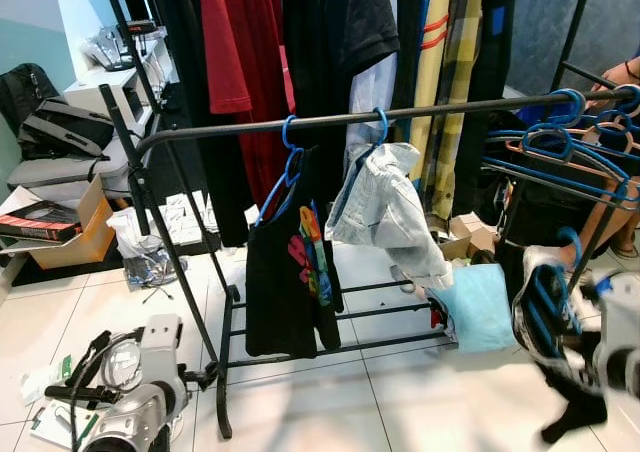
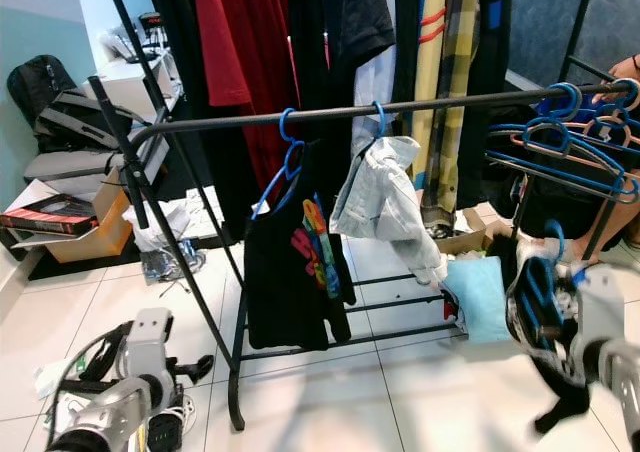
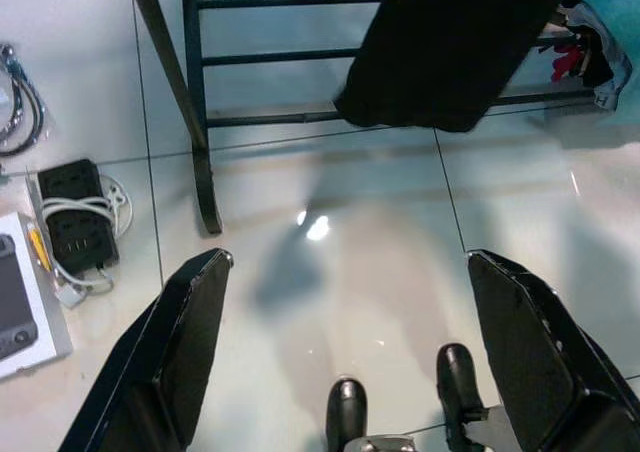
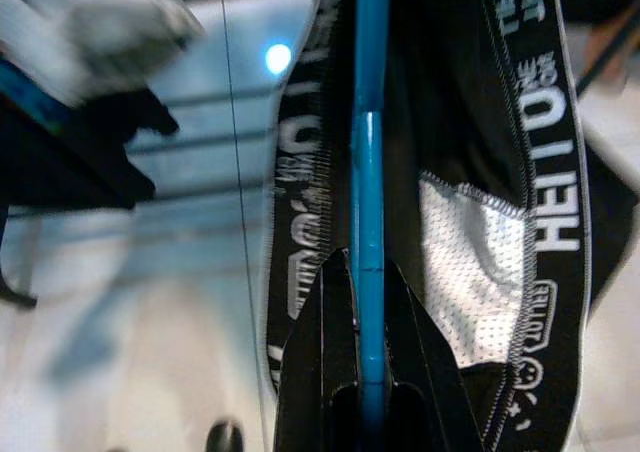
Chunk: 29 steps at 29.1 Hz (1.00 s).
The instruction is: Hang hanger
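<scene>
- Closest to us, down low on the right, the right gripper [image 4: 365, 372] has its two black fingers pinched tight on the blue hanger [image 4: 368, 172], whose bar runs straight out from between them.
- A black garment [image 4: 470, 152] with lettered white-and-black trim is draped over that hanger; from the head camera it shows as a blurred bundle [image 1: 545, 317] held out low, well below the rail.
- Low on the other side, the left gripper [image 3: 340, 302] hangs idle, its fingers spread wide with nothing between them, pointing down at the white tiled floor [image 3: 330, 222].
- Beyond the grippers stands the black clothes rack [image 1: 225, 372], its horizontal rail [image 1: 450, 110] running across the scene.
- Two blue hangers are on the rail already: one carries a black printed top [image 1: 290, 272], the next a pale denim piece [image 1: 385, 207].
- At the rail's right end sits a bunch of bare blue hangers [image 1: 570, 137].
- A light blue cloth [image 1: 480, 307] lies on the rack's lower shelf; a power strip [image 3: 75, 217] and cables lie on the floor by the rack's foot.
- As I judge it, the pick-up is done and the hanging is not: the hanger's hook must be raised and set over a free stretch of rail, probably between the denim piece and the bare hangers.
</scene>
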### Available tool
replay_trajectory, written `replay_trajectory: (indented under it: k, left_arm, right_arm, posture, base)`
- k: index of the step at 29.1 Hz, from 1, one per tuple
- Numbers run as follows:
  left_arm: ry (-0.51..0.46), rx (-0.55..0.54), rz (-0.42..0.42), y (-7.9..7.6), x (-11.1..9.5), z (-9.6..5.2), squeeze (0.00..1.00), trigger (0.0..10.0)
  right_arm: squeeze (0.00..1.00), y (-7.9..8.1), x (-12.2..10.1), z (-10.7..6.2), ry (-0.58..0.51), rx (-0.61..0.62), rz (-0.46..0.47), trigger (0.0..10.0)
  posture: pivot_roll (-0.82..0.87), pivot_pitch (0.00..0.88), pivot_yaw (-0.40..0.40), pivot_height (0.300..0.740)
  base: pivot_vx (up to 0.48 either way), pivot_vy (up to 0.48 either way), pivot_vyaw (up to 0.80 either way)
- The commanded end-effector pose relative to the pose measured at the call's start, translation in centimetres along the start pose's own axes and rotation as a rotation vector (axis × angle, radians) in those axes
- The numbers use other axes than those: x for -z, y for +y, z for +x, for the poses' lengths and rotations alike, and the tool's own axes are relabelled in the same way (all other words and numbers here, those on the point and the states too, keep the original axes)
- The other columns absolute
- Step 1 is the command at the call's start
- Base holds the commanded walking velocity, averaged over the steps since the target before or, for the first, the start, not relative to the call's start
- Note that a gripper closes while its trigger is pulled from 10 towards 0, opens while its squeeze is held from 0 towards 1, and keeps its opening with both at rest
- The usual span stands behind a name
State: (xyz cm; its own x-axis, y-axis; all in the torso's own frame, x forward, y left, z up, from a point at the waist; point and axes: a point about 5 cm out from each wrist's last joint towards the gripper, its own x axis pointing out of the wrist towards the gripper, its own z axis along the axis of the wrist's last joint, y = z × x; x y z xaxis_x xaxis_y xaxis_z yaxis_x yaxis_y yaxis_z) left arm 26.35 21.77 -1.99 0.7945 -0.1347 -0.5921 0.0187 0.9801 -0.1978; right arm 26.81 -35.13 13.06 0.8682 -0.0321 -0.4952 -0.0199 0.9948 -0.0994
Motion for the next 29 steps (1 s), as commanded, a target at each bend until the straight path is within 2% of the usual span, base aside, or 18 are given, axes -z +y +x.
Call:
replay_trajectory:
  k: [1,2,3,4,7,16,18,23,25,29]
  left_arm:
    - [0.006,-0.015,-0.013,0.2,0.3,0.0,0.00,10.0]
    - [0.006,-0.015,-0.013,0.2,0.3,0.0,0.00,10.0]
    - [0.005,-0.016,-0.028,0.0,0.4,0.0,0.00,10.0]
    - [0.005,-0.017,-0.032,0.0,0.4,0.1,0.00,10.0]
    - [0.005,-0.019,-0.041,-0.2,0.5,0.2,0.00,10.0]
    - [0.011,-0.013,-0.042,-0.4,0.8,0.2,0.00,10.0]
    - [0.021,-0.022,-0.046,-0.6,1.2,0.2,0.00,10.0]
    - [0.039,-0.051,-0.054,-1.5,2.6,0.3,0.00,10.0]
    - [0.036,-0.047,-0.059,-1.7,2.7,0.4,0.00,10.0]
    - [0.029,-0.025,-0.066,-3.0,2.3,0.9,0.00,10.0]
  right_arm:
    - [0.00,1.1,-1.6,0.2,-0.070,-0.070,-0.024,10.0]
    - [0.00,1.1,-1.6,0.2,-0.070,-0.070,-0.024,10.0]
    - [0.00,2.4,-3.0,0.3,-0.135,-0.146,-0.066,10.0]
    - [0.00,2.9,-3.4,0.5,-0.151,-0.164,-0.095,10.0]
    - [0.00,3.6,-4.1,0.8,-0.186,-0.192,-0.120,10.0]
    - [0.00,4.3,-5.1,1.3,-0.230,-0.184,-0.113,10.0]
    - [0.00,4.2,-5.3,1.3,-0.232,-0.171,-0.101,10.0]
    - [0.00,4.5,-5.7,1.2,-0.227,-0.191,-0.136,10.0]
    - [0.00,4.5,-5.7,1.2,-0.225,-0.194,-0.144,10.0]
    - [0.00,4.7,-6.1,1.3,-0.225,-0.202,-0.159,10.0]
  posture:
    - [-0.11,0.000,0.063,0.740]
    - [-0.11,0.000,0.063,0.740]
    - [-0.11,0.000,0.063,0.740]
    - [-0.11,0.000,0.063,0.740]
    - [-0.11,0.000,0.056,0.740]
    - [-0.11,0.000,0.055,0.740]
    - [-0.11,0.000,0.054,0.740]
    - [-0.11,0.000,0.052,0.740]
    - [-0.11,0.000,0.052,0.740]
    - [-0.12,0.000,0.049,0.740]
  base:
    - [0.000,-0.435,0.00]
    - [0.000,-0.435,0.00]
    - [0.000,-0.439,0.00]
    - [0.000,-0.435,0.00]
    - [0.000,-0.435,0.00]
    - [0.000,-0.435,0.67]
    - [0.000,-0.304,0.00]
    - [0.000,0.000,0.00]
    - [0.000,0.000,0.00]
    - [0.200,0.000,0.00]
